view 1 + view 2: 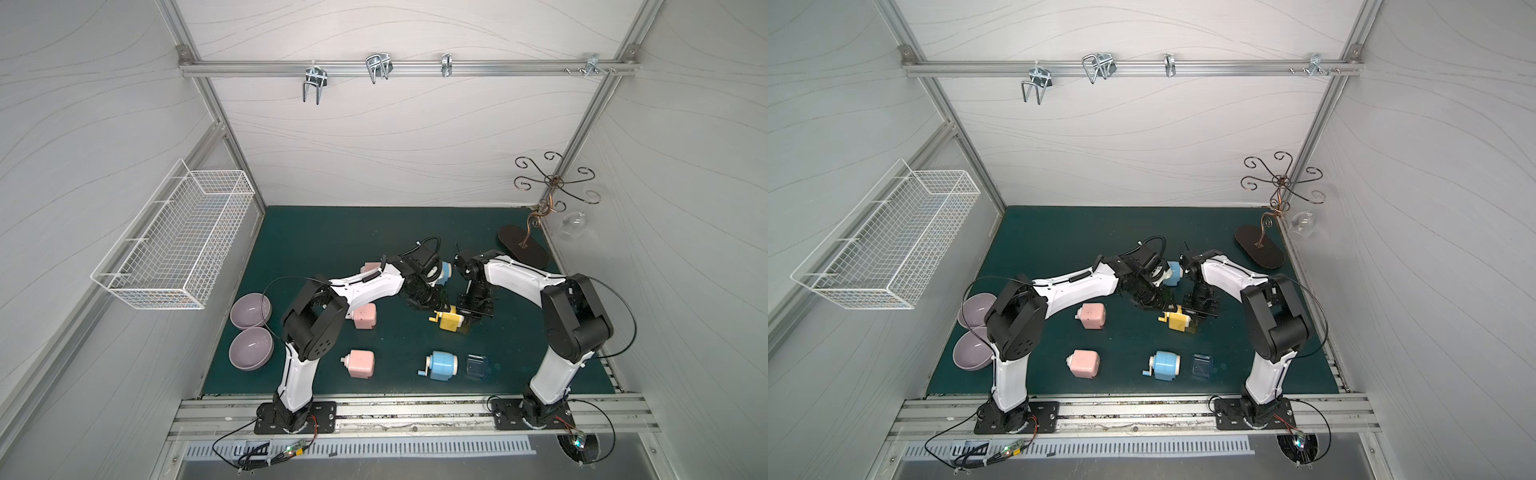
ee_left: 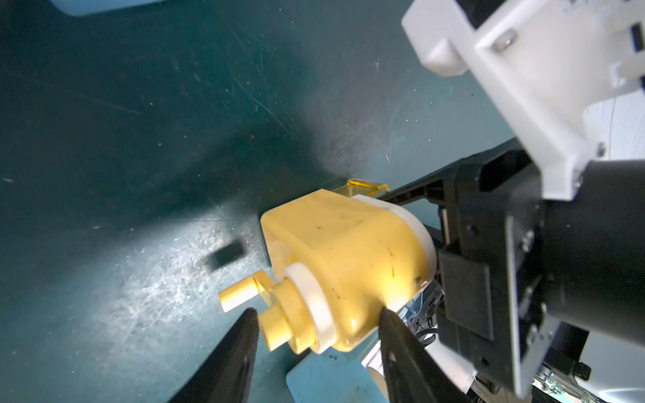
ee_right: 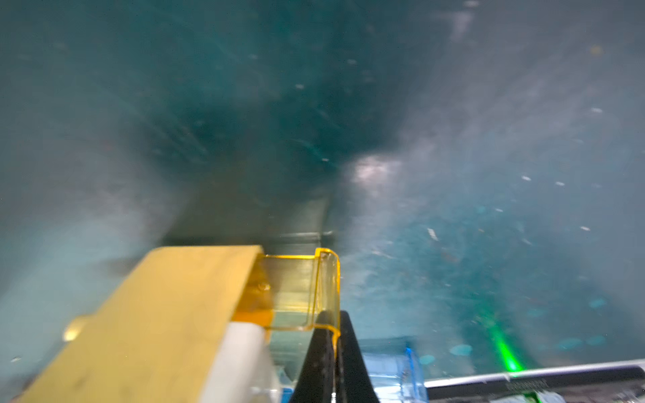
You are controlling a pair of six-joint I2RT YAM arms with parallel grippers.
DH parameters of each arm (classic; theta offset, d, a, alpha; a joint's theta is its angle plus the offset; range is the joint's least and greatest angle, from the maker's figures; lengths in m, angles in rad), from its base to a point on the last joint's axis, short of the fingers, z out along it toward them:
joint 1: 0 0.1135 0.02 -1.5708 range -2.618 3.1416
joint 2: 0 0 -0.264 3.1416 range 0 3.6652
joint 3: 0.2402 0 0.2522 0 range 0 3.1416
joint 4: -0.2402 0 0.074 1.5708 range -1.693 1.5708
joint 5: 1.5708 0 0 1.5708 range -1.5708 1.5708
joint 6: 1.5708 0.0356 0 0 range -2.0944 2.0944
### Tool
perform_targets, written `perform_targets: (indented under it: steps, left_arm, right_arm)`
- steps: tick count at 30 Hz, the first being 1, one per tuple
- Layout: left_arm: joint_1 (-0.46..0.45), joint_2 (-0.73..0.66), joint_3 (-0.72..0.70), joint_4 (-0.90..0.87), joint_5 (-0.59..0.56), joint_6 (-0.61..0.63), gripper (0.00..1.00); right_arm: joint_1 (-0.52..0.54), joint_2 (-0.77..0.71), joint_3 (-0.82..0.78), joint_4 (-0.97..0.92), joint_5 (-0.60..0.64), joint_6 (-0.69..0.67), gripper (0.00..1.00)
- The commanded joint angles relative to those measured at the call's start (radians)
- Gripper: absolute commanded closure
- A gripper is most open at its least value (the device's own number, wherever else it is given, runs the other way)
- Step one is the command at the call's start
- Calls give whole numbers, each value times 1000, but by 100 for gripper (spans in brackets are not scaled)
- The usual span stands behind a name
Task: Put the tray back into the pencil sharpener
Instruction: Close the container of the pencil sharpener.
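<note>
The yellow pencil sharpener [image 1: 448,320] [image 1: 1177,321] is held above the green mat, crank end toward the left arm. My left gripper [image 2: 317,314] [image 1: 432,303] is shut on the pencil sharpener [image 2: 349,251], one finger by the crank hub and one on the body. The clear yellow tray [image 3: 300,289] [image 2: 363,186] sticks partway out of the sharpener's [image 3: 167,314] far end. My right gripper [image 3: 333,321] [image 1: 467,322] is shut on the tray's outer wall. In both top views the grippers hide most of the tray.
Near the front lie a blue sharpener [image 1: 442,365] with a loose blue tray [image 1: 477,365], and a pink one [image 1: 360,363]. Another pink sharpener [image 1: 365,316] sits under the left arm. Two purple bowls [image 1: 250,328] stand at the left, a wire stand [image 1: 523,247] at the back right.
</note>
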Motion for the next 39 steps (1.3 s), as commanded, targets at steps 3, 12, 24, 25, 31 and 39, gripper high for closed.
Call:
perform_targets:
  steps: [3, 12, 24, 25, 31, 39]
  left_arm:
    - [-11, 4, -18, 17, 0, 8, 42]
    - [-11, -20, -22, 4, -12, 11, 42]
    - [-12, -64, -43, -22, -54, 24, 42]
    - [-11, -62, -40, -25, -55, 25, 42]
    - [-12, -47, -24, -28, -55, 27, 42]
    - [-12, -45, -24, -25, -53, 25, 42]
  right_arm:
    - [7, 9, -7, 21, -60, -19, 100]
    - [32, 19, 36, 22, -45, -64, 100]
    - [91, 68, 87, 35, -41, -82, 100]
    - [91, 68, 86, 33, -40, -81, 100]
    - [91, 57, 80, 33, -39, -78, 100]
    - [84, 36, 66, 48, -65, -71, 100]
